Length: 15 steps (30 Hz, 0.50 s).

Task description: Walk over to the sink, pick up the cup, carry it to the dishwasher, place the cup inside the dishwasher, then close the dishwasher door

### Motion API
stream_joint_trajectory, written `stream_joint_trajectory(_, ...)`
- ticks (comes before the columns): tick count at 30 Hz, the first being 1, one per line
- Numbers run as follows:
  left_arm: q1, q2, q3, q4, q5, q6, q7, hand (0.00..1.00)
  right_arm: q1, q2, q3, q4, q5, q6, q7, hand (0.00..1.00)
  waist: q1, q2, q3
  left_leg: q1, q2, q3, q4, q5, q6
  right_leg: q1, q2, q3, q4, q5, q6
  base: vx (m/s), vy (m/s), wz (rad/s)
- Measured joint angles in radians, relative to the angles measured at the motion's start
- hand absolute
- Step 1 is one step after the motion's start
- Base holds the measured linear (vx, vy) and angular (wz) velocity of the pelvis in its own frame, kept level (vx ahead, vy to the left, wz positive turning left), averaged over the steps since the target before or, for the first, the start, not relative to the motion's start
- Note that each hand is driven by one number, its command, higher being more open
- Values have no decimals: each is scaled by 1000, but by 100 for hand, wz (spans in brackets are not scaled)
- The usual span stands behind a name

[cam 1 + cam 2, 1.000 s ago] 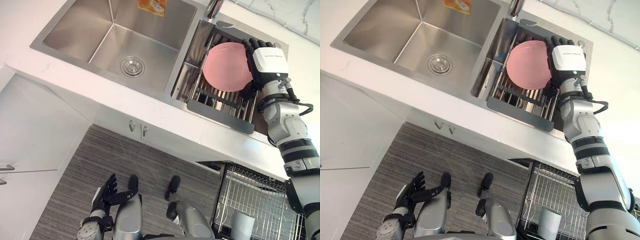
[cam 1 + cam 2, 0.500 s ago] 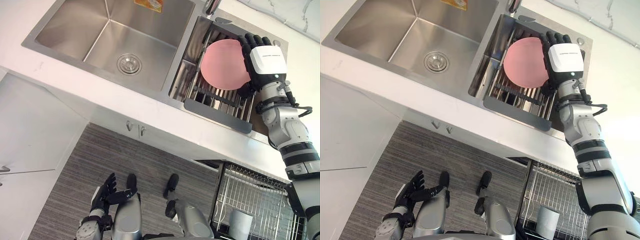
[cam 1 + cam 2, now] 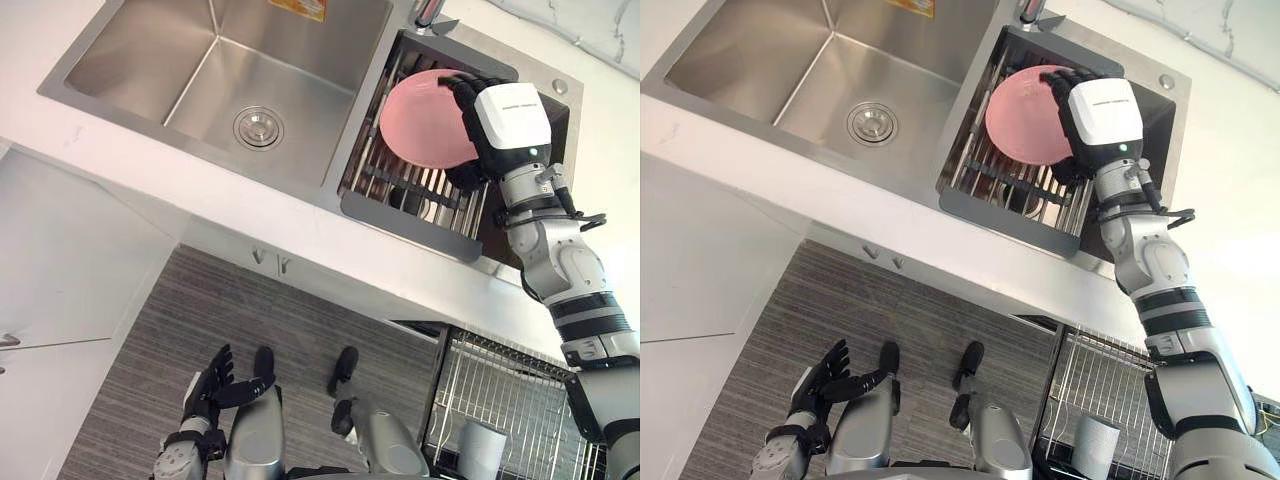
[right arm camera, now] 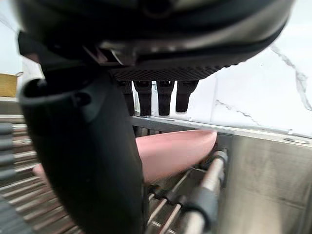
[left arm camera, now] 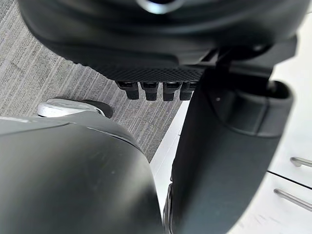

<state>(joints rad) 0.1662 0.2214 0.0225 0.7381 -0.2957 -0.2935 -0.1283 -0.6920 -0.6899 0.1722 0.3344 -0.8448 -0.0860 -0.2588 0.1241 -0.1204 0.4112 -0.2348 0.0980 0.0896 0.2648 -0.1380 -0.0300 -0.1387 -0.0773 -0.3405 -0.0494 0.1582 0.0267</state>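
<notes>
Sink-side bits: plate, rack, desk, cabinets, floor.
Pink round plate [image 3: 420, 120] lies nearly flat, slightly tilted, in steel wire dish rack [image 3: 415, 192]; it sits on the rails, and the rack's dark front lip lies along the near side. Chrome tap base [image 3: 428, 10] is just behind the rack, w/ orange-yellow sticker [image 3: 325, 8] to its left. White desk [image 3: 200, 192] runs diagonally in front, w/ white marbled wall [image 3: 590, 30] behind. Below the desk edge are white cabinet doors [image 3: 80, 270] w/ two small metal handles [image 3: 270, 261] side by side; longer bar pulls [image 5: 292, 161] show on the white fronts at left. Grey wood-grain floor [image 3: 300, 330] below.
</notes>
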Motion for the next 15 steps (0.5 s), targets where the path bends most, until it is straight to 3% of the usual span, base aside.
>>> stream_joint_trajectory(15, -5, -3, -2, 15, 1, -2, 0, 100, 22, 31, -7, -15, 60, -15, 21, 0, 4, 14, -12, 16, -6, 0, -2, -1, 2, 17, 1, 2, -1, -2, -3, 0, 0, 0)
